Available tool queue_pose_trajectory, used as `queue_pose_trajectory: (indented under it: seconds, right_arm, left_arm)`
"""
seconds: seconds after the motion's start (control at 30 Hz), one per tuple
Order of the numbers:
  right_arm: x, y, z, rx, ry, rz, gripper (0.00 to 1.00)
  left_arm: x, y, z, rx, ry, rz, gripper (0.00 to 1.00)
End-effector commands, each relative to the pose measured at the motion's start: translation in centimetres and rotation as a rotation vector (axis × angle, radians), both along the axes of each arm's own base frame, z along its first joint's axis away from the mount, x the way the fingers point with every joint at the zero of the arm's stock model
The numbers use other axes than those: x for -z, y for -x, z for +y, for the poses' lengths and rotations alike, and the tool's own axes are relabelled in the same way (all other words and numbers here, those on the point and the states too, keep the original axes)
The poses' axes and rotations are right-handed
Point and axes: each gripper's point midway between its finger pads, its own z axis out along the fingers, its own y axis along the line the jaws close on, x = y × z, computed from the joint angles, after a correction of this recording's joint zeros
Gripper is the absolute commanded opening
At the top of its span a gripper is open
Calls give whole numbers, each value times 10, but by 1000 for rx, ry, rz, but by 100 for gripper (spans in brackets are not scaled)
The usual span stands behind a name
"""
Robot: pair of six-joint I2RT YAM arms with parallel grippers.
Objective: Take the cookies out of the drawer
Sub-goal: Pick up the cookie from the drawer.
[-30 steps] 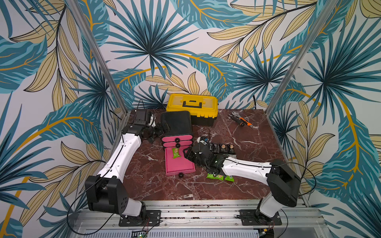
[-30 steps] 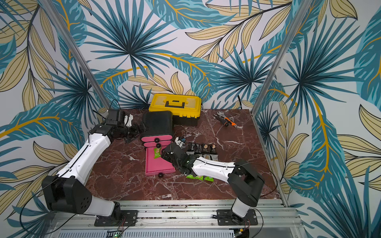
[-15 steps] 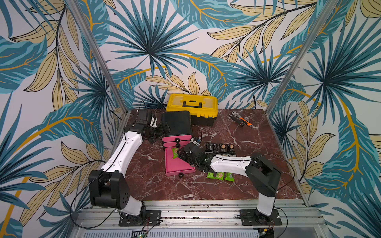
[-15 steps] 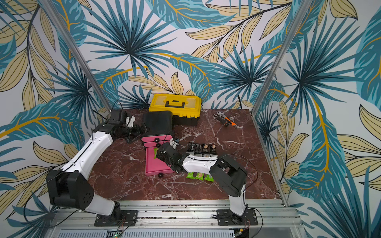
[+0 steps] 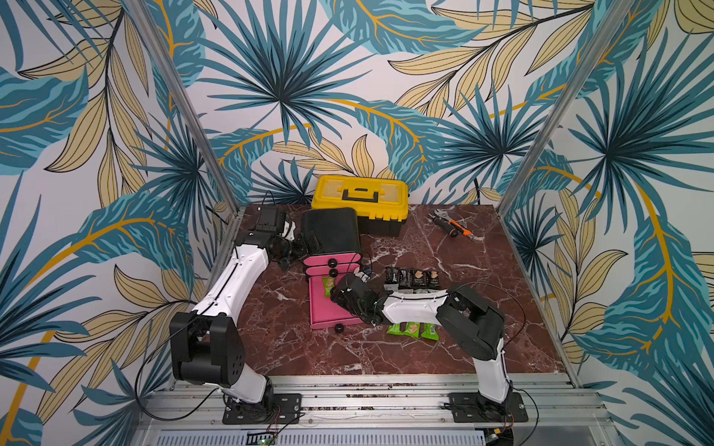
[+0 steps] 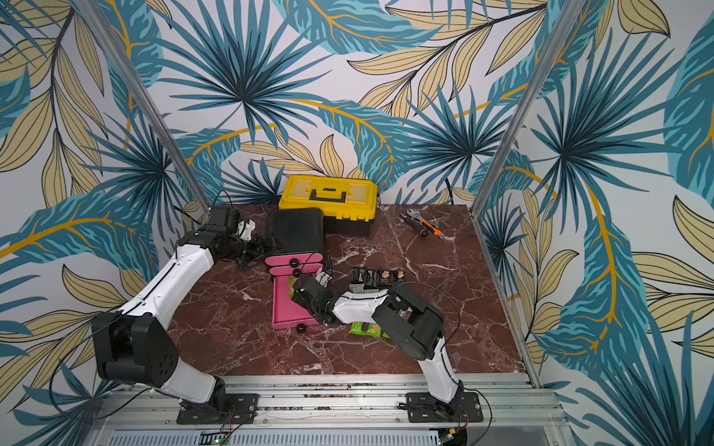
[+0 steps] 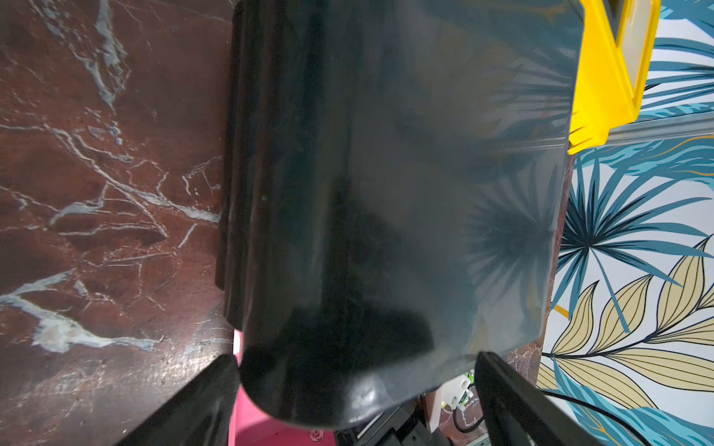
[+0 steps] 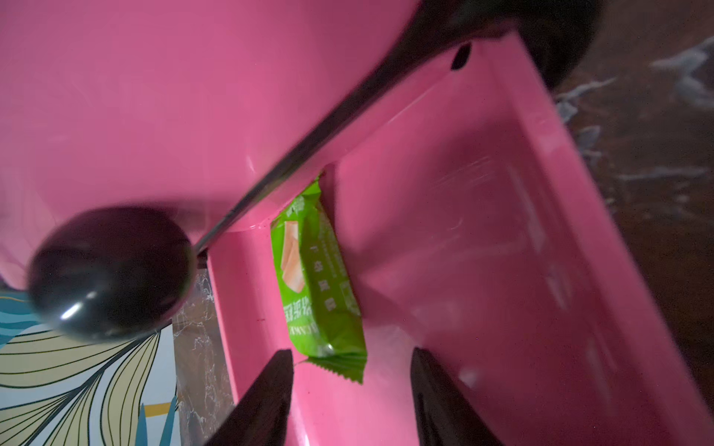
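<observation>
1. The white-and-black right arm point(image 5: 417, 305) has folded in toward the cabinet over the last second. Its elbow now sits nearer the middle of the dark red marble table point(image 5: 425, 359), and its wrist hangs over the open drawer rather than beside it.
2. The white left arm point(image 5: 239, 282) has barely shifted. The left gripper point(image 5: 298, 248) stands at the side of the glossy black cabinet point(image 5: 330, 229), fingers flanking its corner. I cannot tell whether they press on it.
3. The pink plastic drawer point(image 5: 320, 311), the lowest one, is pulled out and looks nearly emptied.
4. On the table lie a row of black wrapped cookie packets point(image 5: 411, 277) and three bright green packets point(image 5: 412, 329), beside the right forearm.
5. One last green cookie packet point(image 8: 317, 278) lies along the drawer's wall, its far end tucked under the drawer front above.
6. The right gripper point(image 8: 349, 386) straddles its crimped tail with the jaws apart, nothing held. Closing and lifting would likely finish the job.
</observation>
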Motion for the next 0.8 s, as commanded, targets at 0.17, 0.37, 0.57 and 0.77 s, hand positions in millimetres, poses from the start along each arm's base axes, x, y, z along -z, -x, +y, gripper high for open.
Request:
queue_pose_trajectory:
  seconds: [0.17,0.37,0.57,0.77]
  right_arm:
    - [13,-7,10,36,-28,4,54]
    - [22,-9,10,51,-24,19,50]
    - [26,-6,7,49,-2,40,36]
    - [23,3,4,-8,61,64,20]
  left_arm:
    - [-12,-4,-6,35,28,-25,100]
    - [-11,-3,-5,38,16,-23,100]
    - [-10,-2,-3,36,2,-19,100]
    - [-12,3,3,53,-47,-12,100]
